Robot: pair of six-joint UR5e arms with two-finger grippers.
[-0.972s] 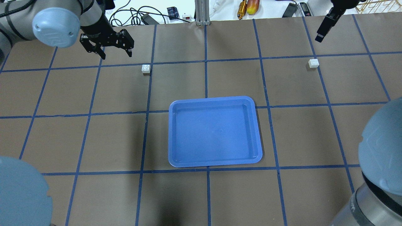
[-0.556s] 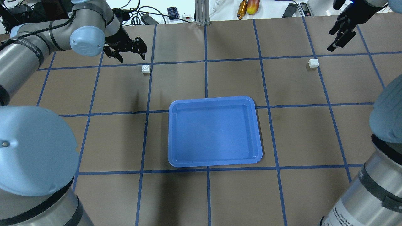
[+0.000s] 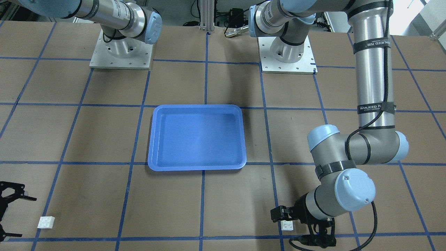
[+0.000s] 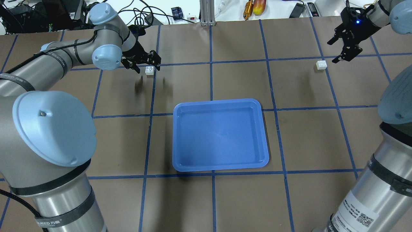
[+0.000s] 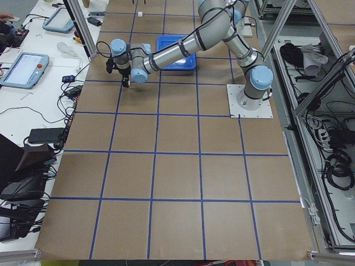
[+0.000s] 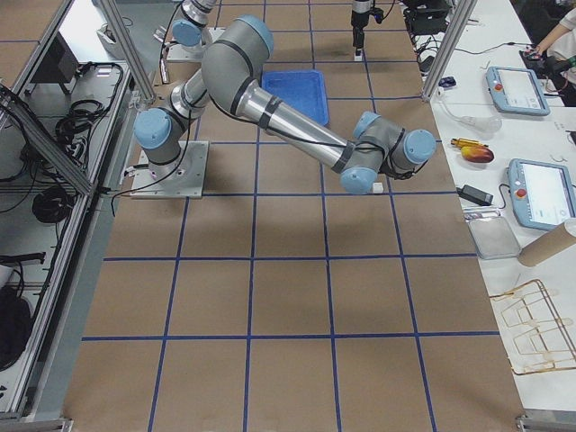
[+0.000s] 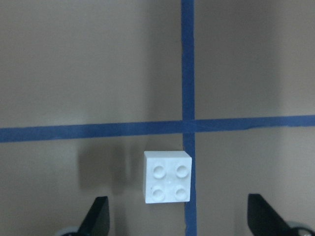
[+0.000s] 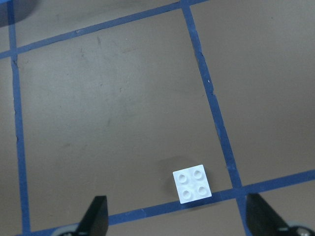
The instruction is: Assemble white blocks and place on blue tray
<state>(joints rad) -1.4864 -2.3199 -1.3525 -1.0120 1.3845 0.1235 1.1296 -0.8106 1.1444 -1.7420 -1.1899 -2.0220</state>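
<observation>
One white block (image 4: 149, 70) lies on the table at the far left. My left gripper (image 4: 146, 65) is open and hovers over it, a finger on each side, not touching. In the left wrist view this block (image 7: 167, 177) lies between the fingertips (image 7: 98, 219). The other white block (image 4: 321, 64) lies at the far right. My right gripper (image 4: 332, 51) is open and empty, just beyond it to the right. In the right wrist view that block (image 8: 192, 184) lies ahead of the fingertips (image 8: 96, 216). The blue tray (image 4: 220, 101) lies empty mid-table.
Blue tape lines grid the brown table. Cables, tools and a metal post (image 4: 206, 13) lie past the far edge. The arm bases (image 3: 120, 57) stand on plates at the robot's side. The tray also shows in the front view (image 3: 197, 106).
The left gripper has moved right and down until it stands over the left block. The right gripper has moved down and turned towards the right block. Both blocks and the tray have not moved.
</observation>
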